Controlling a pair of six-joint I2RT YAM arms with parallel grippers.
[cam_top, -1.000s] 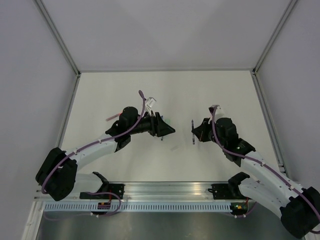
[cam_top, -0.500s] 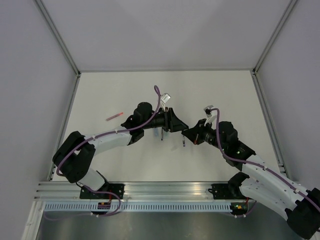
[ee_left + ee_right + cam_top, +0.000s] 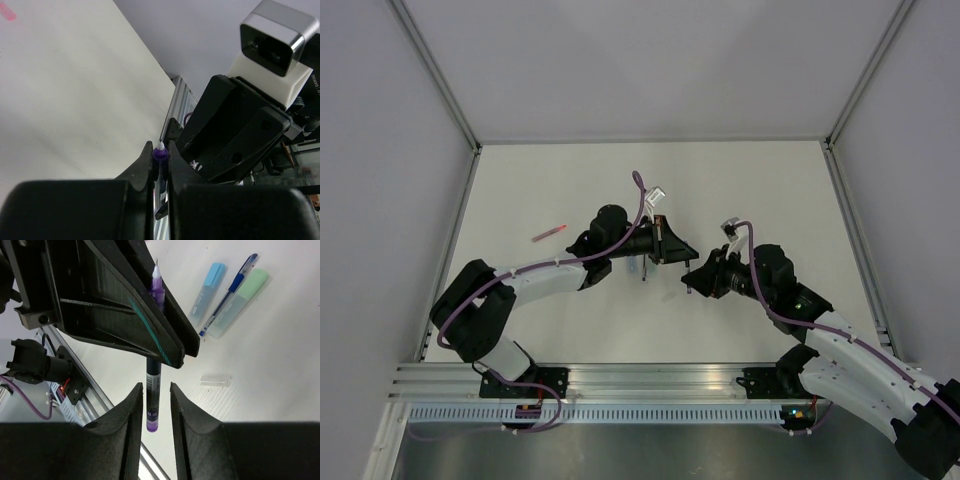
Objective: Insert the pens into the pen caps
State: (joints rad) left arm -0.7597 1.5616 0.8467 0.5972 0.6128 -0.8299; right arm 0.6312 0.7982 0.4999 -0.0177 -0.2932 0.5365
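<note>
We are pinching the purple pen in our left pincer; our right pincer is gaping around its tail.

Purple pen: in the right wrist view, mid-barrel hidden behind a finger of the left claw. Left wrist view: only its white tip and purple collar show, barrel below hidden. Pink pen, far up-left of purple pen, cut off by frame edge. Top view: purple pen shows as a thin stick at the left claw's tips.
</note>
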